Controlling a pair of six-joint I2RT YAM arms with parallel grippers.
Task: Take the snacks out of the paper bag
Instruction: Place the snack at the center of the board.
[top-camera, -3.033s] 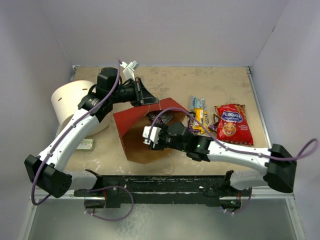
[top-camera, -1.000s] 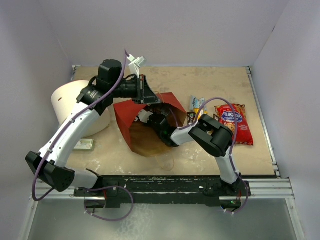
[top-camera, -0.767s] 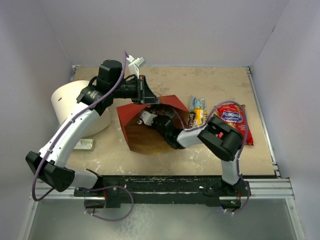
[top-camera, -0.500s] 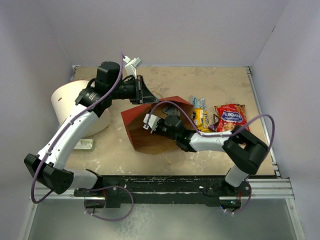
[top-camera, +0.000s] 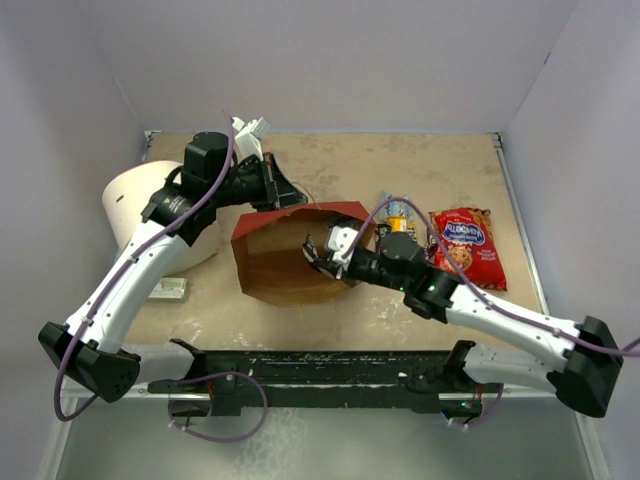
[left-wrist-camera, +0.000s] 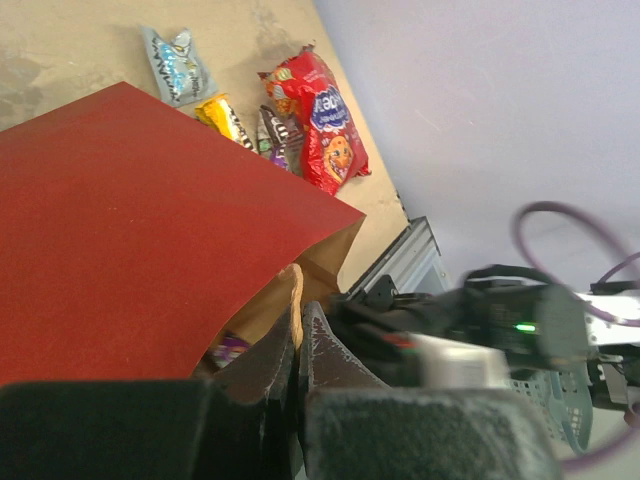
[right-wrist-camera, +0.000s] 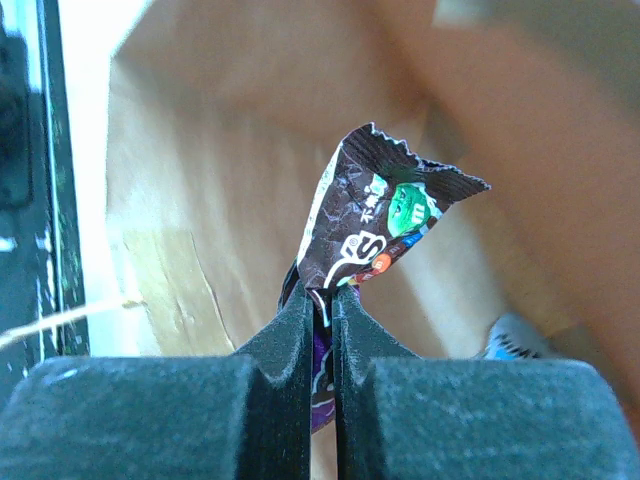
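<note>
The paper bag, red outside and brown inside, lies with its mouth toward the camera. My left gripper is shut on its upper handle; in the left wrist view the fingertips pinch the thin tan handle of the paper bag. Inside the mouth, my right gripper is shut on a dark purple-brown candy pack that stands up from the fingers. A light-blue pack lies deeper in the bag. On the table to the right are the red cookie bag and small packs.
A white cylindrical tub stands left of the bag, behind my left arm. A small white-and-green box lies near the front left. The black rail runs along the near edge. Walls close in the back and both sides.
My right gripper has drawn back from deep in the bag to its mouth, holding the candy pack. The left gripper has shifted a little left with the handle, and the mouth stands wider.
</note>
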